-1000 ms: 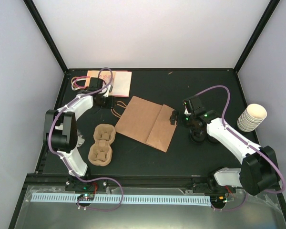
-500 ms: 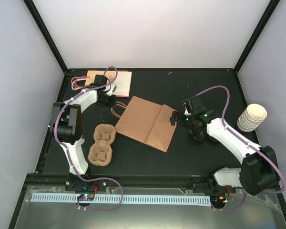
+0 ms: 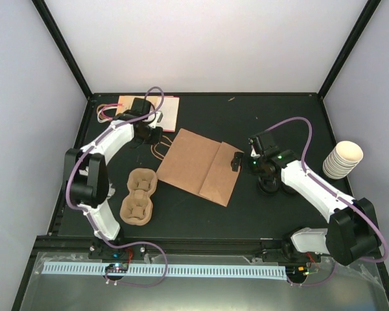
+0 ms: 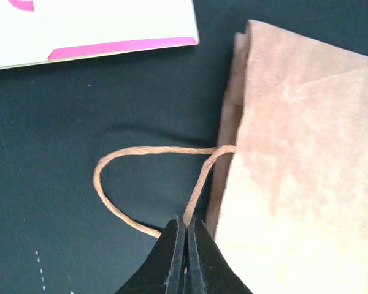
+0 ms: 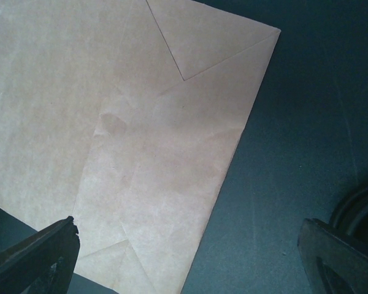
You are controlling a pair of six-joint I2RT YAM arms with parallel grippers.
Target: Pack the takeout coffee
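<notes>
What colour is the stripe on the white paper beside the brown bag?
The stripe is bright pink, clearest in the left wrist view.

Overhead camera at near edge looks down on whole black tabletop [image 3: 279, 123]. Wrist cameras close, facing down; all three share flat brown paper bag [image 3: 198, 165].

From overhead I get bright, even light from above. The pale walls [image 3: 201, 45] glow softly and the black table [image 3: 279, 116] stays matte with no glare. The arms throw only faint shadows, and the metal sheet [image 3: 201, 291] at the near edge has a dull sheen.

In my left wrist view the paper bag [image 4: 306, 153] washes out toward the right. Its handle [image 4: 119, 153] casts a soft shadow, and the left gripper [image 4: 186, 228] is a black shape with little detail.

In my right wrist view the bag is sharp and evenly lit, while the right gripper [image 5: 189, 231] sits dark and blurred in the corners.
</notes>
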